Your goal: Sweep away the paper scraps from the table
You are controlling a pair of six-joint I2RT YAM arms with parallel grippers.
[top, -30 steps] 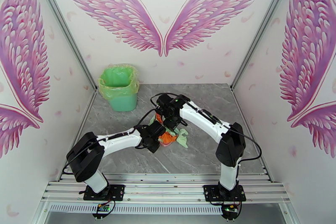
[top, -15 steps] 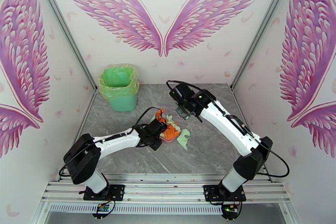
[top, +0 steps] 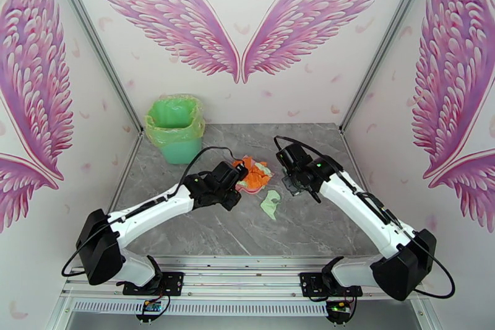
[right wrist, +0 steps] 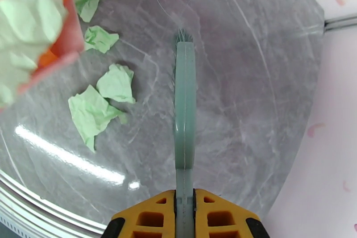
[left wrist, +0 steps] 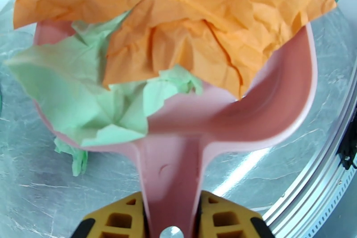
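Midway between the desk's (top: 185, 226) side edges, loose paper scraps (right wrist: 96, 109) lie left of the brush (right wrist: 184, 100) clenched by the right pincer (right wrist: 184, 210), near the dustpan (left wrist: 250, 118) gripped by the left pincer (left wrist: 172, 216).

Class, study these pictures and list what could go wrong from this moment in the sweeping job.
1. The orange paper scraps are heaped over the dustpan rim, so tilting it may spill them.
2. Green scraps lie on the table beside the brush and may be missed.

Crumpled paper scraps (left wrist: 201, 24), glossy table (right wrist: 250, 78)
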